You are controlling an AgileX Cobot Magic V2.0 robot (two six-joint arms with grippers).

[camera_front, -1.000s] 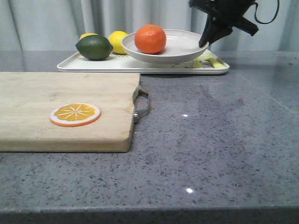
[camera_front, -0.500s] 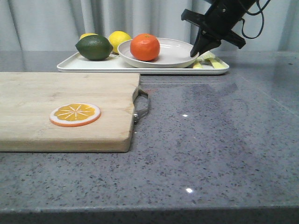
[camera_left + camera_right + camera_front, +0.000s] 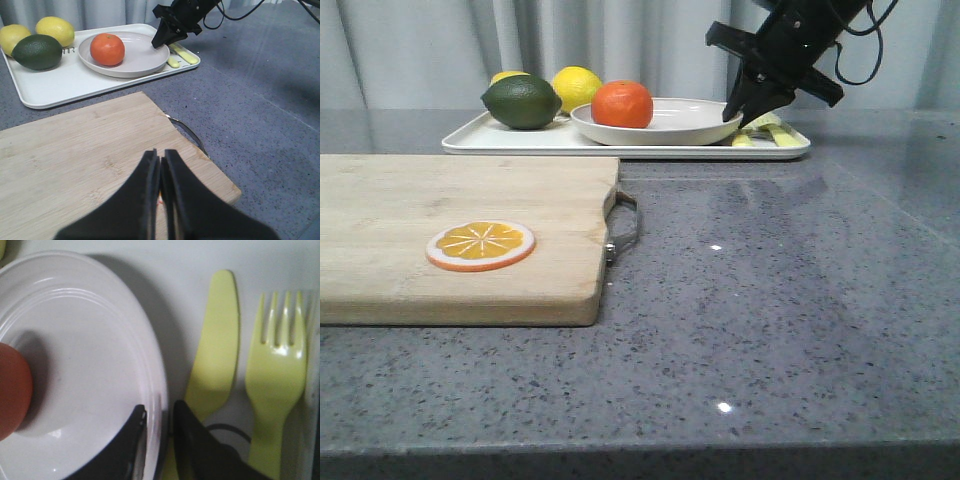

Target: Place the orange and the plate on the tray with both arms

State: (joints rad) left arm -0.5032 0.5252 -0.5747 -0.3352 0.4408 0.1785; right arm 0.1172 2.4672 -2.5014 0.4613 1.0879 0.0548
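The tray lies at the back of the table, behind the cutting board. The plate rests on the tray, toward its right half. The orange sits in the plate, on its left side. The lime lies on the left part of the tray, with two lemons behind it. The knife and fork lie side by side on the tray, right of the plate, the knife nearer the plate. The orange slice lies on the cutting board, which occupies the front left of the table.
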